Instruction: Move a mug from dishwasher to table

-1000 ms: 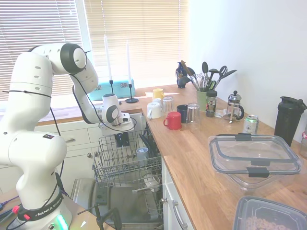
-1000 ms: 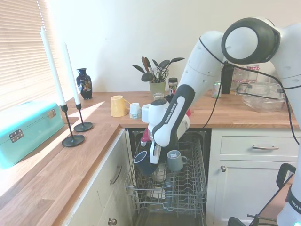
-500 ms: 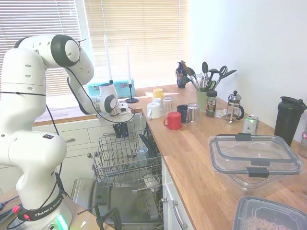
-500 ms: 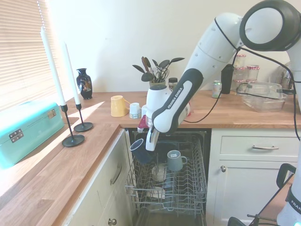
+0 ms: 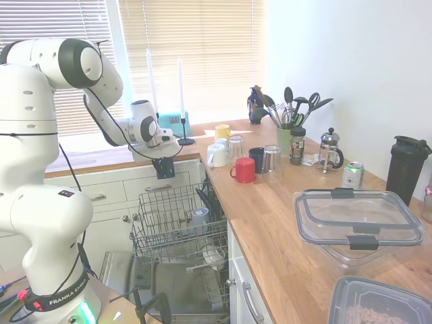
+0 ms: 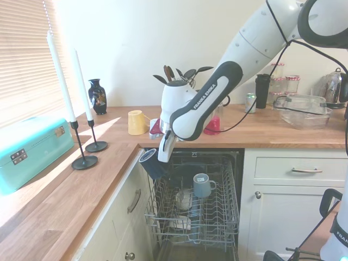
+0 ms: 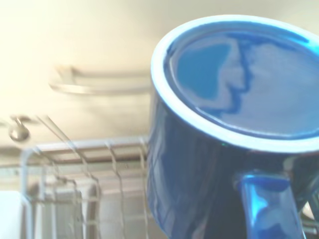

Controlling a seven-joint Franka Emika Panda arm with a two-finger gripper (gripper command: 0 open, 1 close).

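Observation:
My gripper (image 5: 164,164) is shut on the dark navy mug (image 5: 165,169), which hangs tilted in the air above the back corner of the dishwasher's grey wire rack (image 5: 156,233). From the other side the mug (image 6: 150,163) hangs at the gripper (image 6: 161,156), level with the worktop edge and clear of the rack (image 6: 217,217). The wrist view is filled by the mug (image 7: 199,164), its pale-rimmed base and handle close up. The dishwasher door (image 5: 177,293) lies open. The table (image 5: 277,223) runs along the right.
A pale blue-grey mug (image 5: 200,216) (image 6: 201,185) sits in the rack. On the worktop stand a red mug (image 5: 244,170), white cups (image 5: 217,154), glasses, a utensil pot (image 5: 284,140) and plastic containers (image 5: 358,219). Candlesticks (image 6: 84,161) and a teal box (image 6: 30,149) sit on the side counter.
The arm has lifted the mug up out of the rack and away toward the side counter, from rack level to worktop height. The grip has stayed shut.

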